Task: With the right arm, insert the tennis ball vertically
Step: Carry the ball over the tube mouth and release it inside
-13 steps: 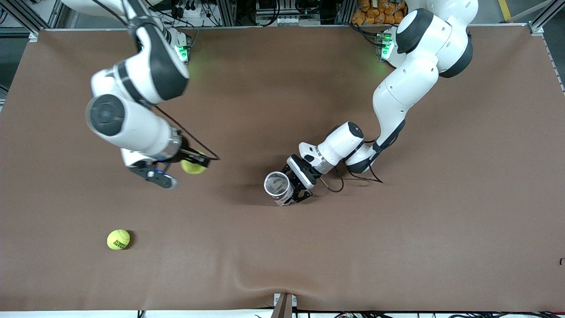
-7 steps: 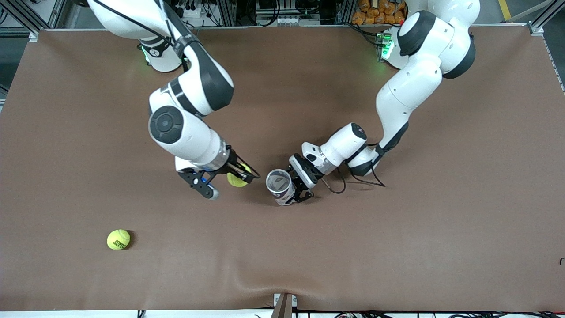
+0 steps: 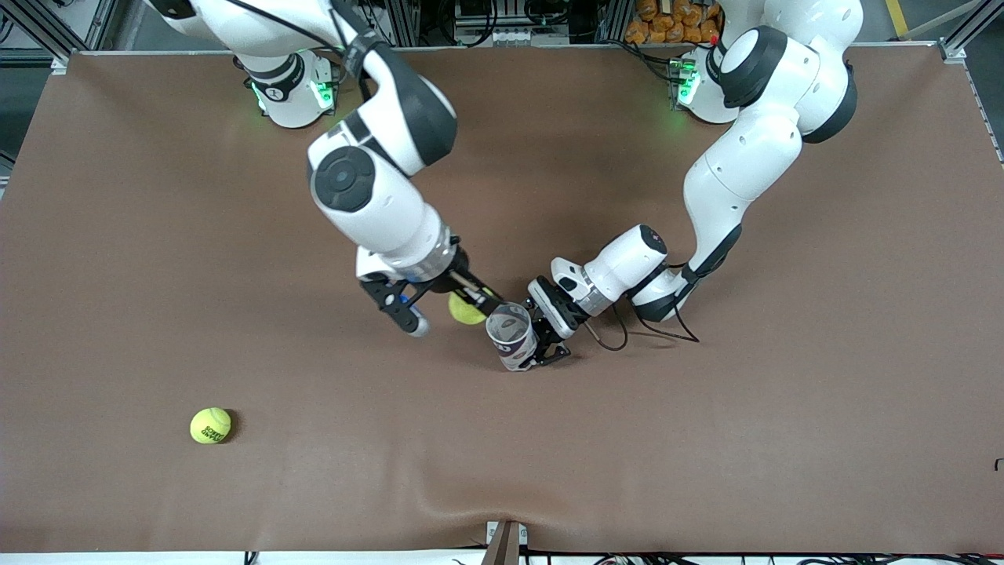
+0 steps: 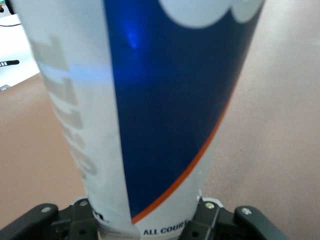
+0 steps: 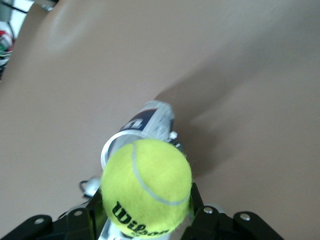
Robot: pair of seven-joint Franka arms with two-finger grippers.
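Two tools engaged | right tool (image 3: 463, 297) pinching tennis ball (image 3: 467, 309), just beside can mouth | left tool (image 3: 549, 333) clamped on tennis ball can (image 3: 511, 337), upright on table (image 3: 784, 392), axis vertical | ball not yet over opening | spare tennis ball (image 3: 210, 425) on right arm's side of table

Robotics laboratory. Two white arms (image 3: 376, 196) are bench-mounted on a table (image 3: 823, 392) under brown covering. Above the grippers, along the base edge, stand aluminium framing (image 3: 408, 20), cabling and electronics.
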